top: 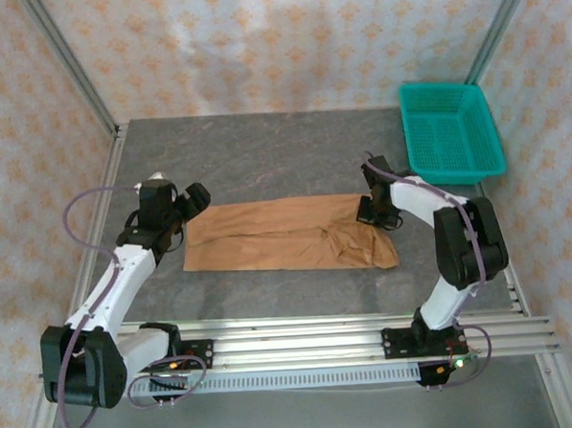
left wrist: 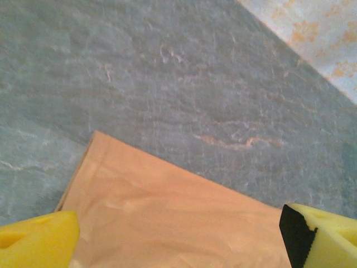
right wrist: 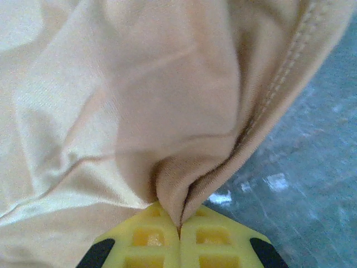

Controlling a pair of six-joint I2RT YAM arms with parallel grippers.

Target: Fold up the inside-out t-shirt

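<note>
The t-shirt point(top: 287, 235) lies folded into a flat band across the middle of the desk point(top: 263, 148), long side running left to right. The left claw point(top: 191, 200) is at the band's left end, fingers spread wide over the cloth corner and gripping nothing. The right claw point(right wrist: 179, 226) is at the right end, fingers pressed together, pinching a fold of the t-shirt by its seamed edge. A green basket point(top: 451, 129) sits at the far right corner, apart from the t-shirt.

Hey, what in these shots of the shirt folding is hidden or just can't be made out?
Top view: right gripper fingertips, hidden by its own wrist over the t-shirt.
Right wrist view: which part of the t-shirt is pinched; bunched cloth blocks the rest.
Left wrist view: left gripper fingers, cut off by the bottom edge.
</note>
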